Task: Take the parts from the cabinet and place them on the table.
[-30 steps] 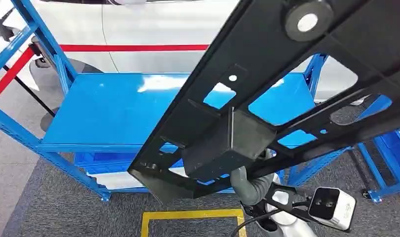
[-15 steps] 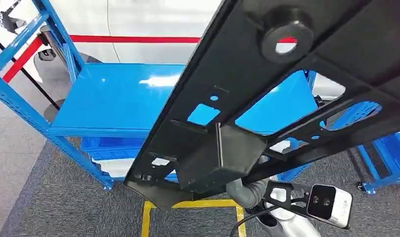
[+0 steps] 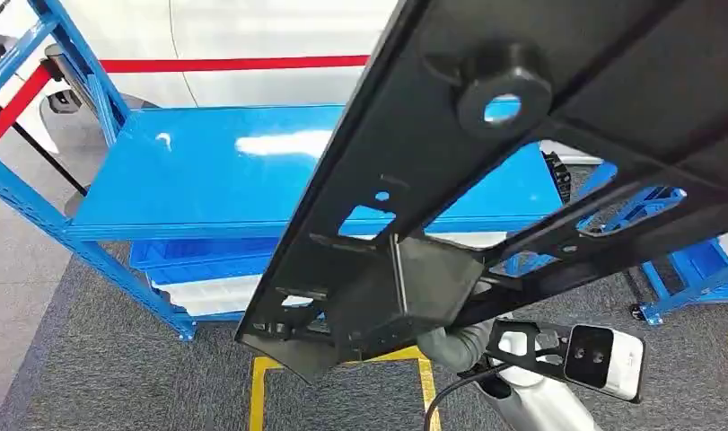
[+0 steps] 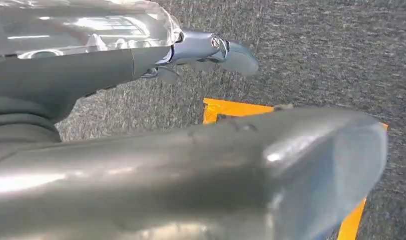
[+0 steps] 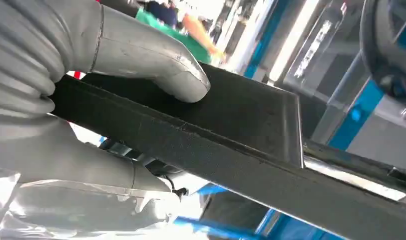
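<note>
Right hand [image 5: 90, 115]: we are clamping the black panel [image 3: 539, 180] between thumb and fingers, gripping its near edge.
Left hand [image 4: 190, 170]: we are hanging it over the carpet [image 4: 316, 60]; it is open and empty.
Panel: we are carrying it high and tilted, in front of the blue tabletop [image 3: 225, 171].
Risk: we are holding a long part by one edge, so it may twist or slip, or strike the blue post [image 3: 73, 54].
Room: the left tabletop is lying bare, with open space for lowering.
</note>
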You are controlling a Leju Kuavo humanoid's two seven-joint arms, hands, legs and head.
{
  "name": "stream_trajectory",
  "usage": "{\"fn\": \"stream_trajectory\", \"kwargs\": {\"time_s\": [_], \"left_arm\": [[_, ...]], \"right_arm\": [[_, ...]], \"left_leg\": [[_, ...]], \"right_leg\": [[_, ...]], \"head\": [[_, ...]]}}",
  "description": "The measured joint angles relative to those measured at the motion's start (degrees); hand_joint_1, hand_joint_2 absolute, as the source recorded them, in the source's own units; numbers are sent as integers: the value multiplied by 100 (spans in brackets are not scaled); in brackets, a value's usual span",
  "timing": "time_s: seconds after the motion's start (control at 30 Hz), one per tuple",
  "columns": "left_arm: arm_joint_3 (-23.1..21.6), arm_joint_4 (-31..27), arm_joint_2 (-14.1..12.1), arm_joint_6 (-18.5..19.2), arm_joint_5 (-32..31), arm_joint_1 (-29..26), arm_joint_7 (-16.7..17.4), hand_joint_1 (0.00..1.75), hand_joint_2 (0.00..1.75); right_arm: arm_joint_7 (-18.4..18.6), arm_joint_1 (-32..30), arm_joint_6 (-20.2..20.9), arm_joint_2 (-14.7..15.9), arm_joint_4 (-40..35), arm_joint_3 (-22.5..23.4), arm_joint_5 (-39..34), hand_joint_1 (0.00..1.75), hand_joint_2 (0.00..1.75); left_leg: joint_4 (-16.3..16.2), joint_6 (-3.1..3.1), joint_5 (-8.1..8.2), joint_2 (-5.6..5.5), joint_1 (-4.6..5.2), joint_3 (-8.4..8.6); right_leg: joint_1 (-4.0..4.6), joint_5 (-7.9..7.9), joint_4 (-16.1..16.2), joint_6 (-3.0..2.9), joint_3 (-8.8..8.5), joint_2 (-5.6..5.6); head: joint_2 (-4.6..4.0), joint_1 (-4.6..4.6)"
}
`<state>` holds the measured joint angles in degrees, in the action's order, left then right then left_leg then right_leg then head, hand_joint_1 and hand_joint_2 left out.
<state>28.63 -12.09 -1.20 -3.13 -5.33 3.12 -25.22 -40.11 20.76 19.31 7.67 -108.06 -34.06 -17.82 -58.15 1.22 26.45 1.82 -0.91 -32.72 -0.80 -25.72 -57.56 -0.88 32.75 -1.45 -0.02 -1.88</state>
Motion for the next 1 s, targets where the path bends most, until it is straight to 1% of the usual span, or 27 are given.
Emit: {"fn": "stream_trajectory", "kwargs": {"time_s": [0.03, 0.1, 0.13, 0.17, 0.2, 0.23, 0.27, 0.3, 0.33, 0.37, 0.43, 0.47, 0.5, 0.53, 0.57, 0.6, 0.63, 0.67, 0.7, 0.73, 0.77, 0.8, 0.83, 0.87, 0.93, 0.97, 1.0], "left_arm": [[9, 0, 2, 2, 0, -12, 0, 0, 0], [44, 0, 0, 0, 4, -22, -2, 0, 0], [63, 0, 2, -2, 7, -25, -2, 0, 0], [85, 0, 7, -11, 18, -28, -2, 0, 0], [116, 0, 13, -20, 22, -30, 2, 0, 0], [136, 0, 17, -33, 24, -30, 2, 0, 0], [138, 0, 17, -46, 35, -28, 2, 0, 0], [140, 0, 17, -52, 39, -22, 2, 0, 0], [140, 0, 17, -55, 37, -5, 2, 0, 0], [144, 0, 22, -63, 39, -3, 4, 0, 0], [160, 0, 39, -81, 39, -16, 9, 0, 0], [171, 0, 41, -98, 39, -18, 13, 0, 0], [177, 0, 72, -114, 39, -15, 20, 0, 0], [179, 0, 96, -131, 39, -7, 30, 0, 0], [182, 0, 107, -166, 37, -6, 39, 0, 0], [184, 0, 131, -188, 37, -17, 48, 0, 0], [188, 0, 142, -201, 35, -23, 55, 0, 0], [195, 0, 153, -203, 24, -25, 55, 0, 0], [208, 0, 162, -199, 2, -25, 55, 0, 0], [221, 0, 173, -181, -2, -24, 55, 0, 0], [225, 0, 177, -166, -17, -23, 55, 0, 0], [227, 0, 179, -166, -26, -22, 55, 0, 0], [230, 0, 192, -157, -46, -18, 55, 0, 0], [232, 0, 206, -149, -53, -16, 52, 0, 0], [241, 0, 205, -120, -68, -16, 55, 0, 0], [245, 0, 205, -107, -85, -18, 55, 0, 0], [252, 0, 205, -98, -85, -27, 52, 0, 0]], "right_arm": [[0, 0, 38, -4, 0, 26, 25, 175, 175], [-2, -45, 99, -17, 0, 99, 64, 175, 175], [-2, -72, 119, -22, 0, 123, 71, 175, 175], [-2, -105, 162, -33, 0, 142, 88, 175, 175], [-2, -137, 217, -48, -2, 177, 115, 175, 175], [-2, -158, 243, -65, -2, 214, 138, 175, 175], [-5, -168, 268, -72, -9, 236, 147, 175, 175], [-5, -172, 276, -85, -24, 254, 147, 175, 175], [-5, -175, 289, -101, -46, 273, 147, 175, 175], [-7, -178, 296, -105, -61, 291, 147, 175, 175], [-13, -189, 368, -122, -72, 341, 138, 175, 175], [-9, -219, 427, -129, -85, 378, 136, 175, 175], [-11, -259, 477, -129, -90, 422, 132, 175, 175], [-9, -300, 538, -129, -96, 465, 132, 175, 175], [-9, -349, 608, -131, -98, 518, 141, 175, 175], [-9, -406, 676, -133, -99, 570, 162, 175, 175], [-9, -460, 738, -135, -98, 604, 182, 175, 175], [-9, -516, 800, -146, -98, 647, 213, 175, 175], [-9, -560, 853, -157, -98, 691, 246, 175, 175], [-9, -583, 895, -162, -96, 721, 254, 175, 175], [-9, -598, 927, -164, -96, 763, 259, 175, 175], [-9, -601, 945, -168, -96, 796, 259, 175, 175], [-9, -600, 960, -179, -101, 835, 261, 175, 175], [-9, -601, 975, -190, -116, 850, 265, 175, 175], [-11, -635, 1009, -201, -131, 910, 289, 175, 175], [-11, -662, 1022, -203, -133, 935, 322, 175, 175], [-9, -687, 1028, -210, -131, 944, 350, 175, 175]], "left_leg": [[-224, 18, 264, -62, 6, -93], [-1140, 57, 848, -123, -4, -394], [-1533, 69, 1020, -126, -4, -511], [-1725, 72, 1036, -126, -5, -535], [-1640, 64, 899, -126, -5, -425], [-1307, 49, 659, -126, -4, -201], [-834, 30, 431, -127, -5, 94], [-282, 2, 283, -135, -5, 446], [142, -25, 445, -148, 22, 669], [192, -44, 397, -163, 45, 712], [181, -85, 338, -166, 77, 612], [197, -134, 271, -161, 77, 574], [248, -198, 170, -122, 7, 538], [249, -245, 99, -124, 24, 473], [248, -294, 28, -118, 24, 376], [247, -292, -45, -119, 28, 284], [239, -291, -113, -117, 32, 191], [226, -285, -184, -116, 32, 82], [212, -274, -255, -114, 32, -32], [194, -262, -313, -113, 32, -128], [169, -247, -370, -113, 32, -222], [145, -228, -418, -116, 32, -296], [112, -202, -457, -117, 35, -341], [87, -168, -489, -127, 56, -376], [120, -94, -610, -115, 29, -388], [147, -53, -669, -118, 23, -393], [139, -25, -669, -131, 35, -433]], "right_leg": [[5, 38, 6, -57, 47, 6], [27, 122, 4, -97, 159, 8], [39, 168, 1, -103, 218, 12], [48, 213, -2, -102, 273, 20], [54, 259, -7, -94, 331, 29], [57, 303, -15, -83, 387, 41], [59, 344, -27, -70, 437, 52], [60, 386, -41, -52, 478, 65], [78, 430, -47, -13, 514, 70], [72, 482, -36, 21, 517, 72], [53, 600, -1, 78, 525, 69], [59, 665, 28, 122, 531, 76], [42, 592, 5, 160, 570, 92], [51, 309, -148, 177, 648, 115], [35, -94, -524, 186, 766, 122], [31, -456, -997, 204, 889, 121], [28, -692, -1438, 222, 988, 123], [25, -756, -1779, 234, 1028, 124], [17, -627, -1879, 239, 953, 123], [9, -410, -1743, 236, 774, 123], [6, -194, -1392, 221, 466, 122], [7, -119, -911, 191, 89, 123], [19, -253, -357, 141, -355, 125], [56, -432, 111, 125, -618, 121], [89, -409, 131, 89, -575, 126], [101, -366, 117, 41, -542, 124], [21, -270, 183, -19, -491, 103]], "head": [[0, 0], [0, 0], [0, 0], [0, -2], [0, 0], [0, -2], [0, 0], [0, -2], [0, -2], [0, 0], [0, -2], [0, -2], [0, 0], [0, 0], [0, -2], [0, 0], [0, 0], [0, 0], [0, 0], [0, 0], [0, 0], [0, 0], [0, 0], [0, -2], [0, 0], [0, 0], [0, 0]]}}
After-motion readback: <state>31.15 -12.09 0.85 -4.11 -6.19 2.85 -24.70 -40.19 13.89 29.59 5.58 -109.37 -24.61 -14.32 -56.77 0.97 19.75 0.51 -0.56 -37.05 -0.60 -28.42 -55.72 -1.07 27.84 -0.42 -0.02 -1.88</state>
